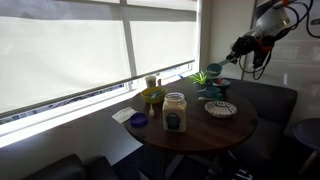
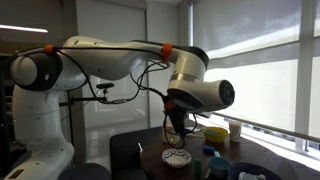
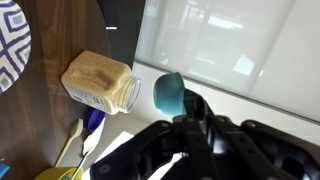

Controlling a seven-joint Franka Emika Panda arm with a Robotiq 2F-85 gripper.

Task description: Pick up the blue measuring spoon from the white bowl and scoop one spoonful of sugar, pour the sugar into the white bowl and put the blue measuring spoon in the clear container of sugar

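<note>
My gripper (image 3: pixel 190 108) is shut on the handle of the blue measuring spoon (image 3: pixel 168 92), whose teal cup sticks out past the fingertips. In an exterior view the gripper (image 1: pixel 240 50) hangs high above the round table, up and off to the side of the white bowl (image 1: pixel 221 108). The clear container of sugar (image 1: pixel 174 112) stands upright near the table's middle; the pale sugar shows through its wall in the wrist view (image 3: pixel 100 85). The bowl's patterned inside shows at the wrist view's left edge (image 3: pixel 10 45). In an exterior view the gripper (image 2: pixel 177 130) is above the bowl (image 2: pixel 177 157).
A purple-blue lid (image 1: pixel 138 120) lies beside the jar, and a yellow-green bowl (image 1: pixel 155 97) and a small green plant (image 1: pixel 200 77) stand by the window sill. The table (image 1: pixel 200 132) is round and dark. A dark seat back rises behind it.
</note>
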